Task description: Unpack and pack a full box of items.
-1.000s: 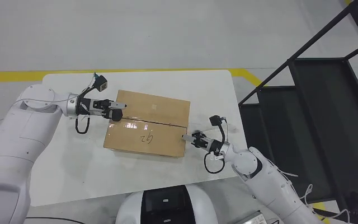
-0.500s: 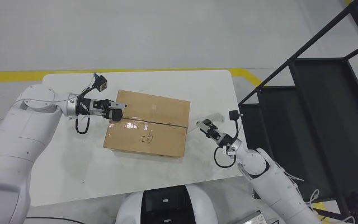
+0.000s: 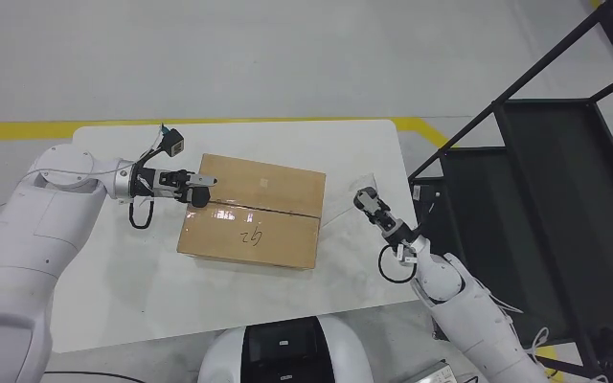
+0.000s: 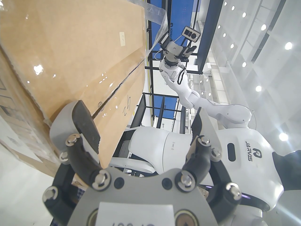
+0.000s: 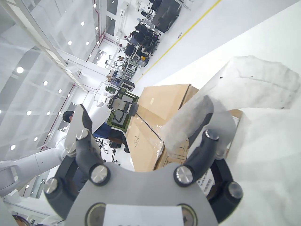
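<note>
White table bears the cardboard box just ahead of the left gripper, spread wide, one pad at its top edge. Right gripper, apart from the box's other end, gapes, clear tape clinging to one finger.

The box hides its contents (flaps closed); crumpled clear tape covers one finger of the right pincer.

White table, cardboard box with flaps down near its middle
</note>
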`<state>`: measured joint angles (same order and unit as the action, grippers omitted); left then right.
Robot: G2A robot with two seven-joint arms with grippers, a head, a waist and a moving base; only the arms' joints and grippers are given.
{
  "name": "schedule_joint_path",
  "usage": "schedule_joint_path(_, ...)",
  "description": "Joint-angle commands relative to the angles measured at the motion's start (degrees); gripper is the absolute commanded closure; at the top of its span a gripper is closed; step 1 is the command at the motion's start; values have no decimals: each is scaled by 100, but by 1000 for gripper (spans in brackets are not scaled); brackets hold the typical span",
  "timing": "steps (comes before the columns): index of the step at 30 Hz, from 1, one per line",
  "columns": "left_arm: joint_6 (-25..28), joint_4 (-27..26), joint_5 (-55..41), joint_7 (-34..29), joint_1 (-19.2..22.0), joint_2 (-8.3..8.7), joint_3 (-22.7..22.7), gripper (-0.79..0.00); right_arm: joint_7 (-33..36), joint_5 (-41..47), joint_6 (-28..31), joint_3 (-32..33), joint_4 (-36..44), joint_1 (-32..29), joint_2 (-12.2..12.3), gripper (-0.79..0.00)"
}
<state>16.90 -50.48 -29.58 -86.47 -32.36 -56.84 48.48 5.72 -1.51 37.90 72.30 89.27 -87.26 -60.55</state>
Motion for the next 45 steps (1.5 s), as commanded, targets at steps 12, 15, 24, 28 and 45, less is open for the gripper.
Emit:
schedule_joint_path(12, -128, -234, 143, 301, -141, 31, 60, -785, -261, -617, -74, 214, 554, -273, -38, 0)
schedule_joint_path(15, -178, -334, 223, 369, -211, 60, 124, -785, -183, -799, -152, 175, 752, -285, -51, 0)
schedule_joint_path(24, -272, -452, 376, 491, -356, 109, 256, -785, 149, -1162, -416, -265, 1007, 88, -146, 0)
schedule_joint_path(28, -278, -470, 404, 495, -402, 126, 318, -785, 430, -1196, -634, -495, 905, 334, -194, 0)
schedule_joint_path(45, -287, -585, 426, 472, -556, 175, 533, -785, 663, -1884, -1313, -1286, 584, 1172, -428, 0)
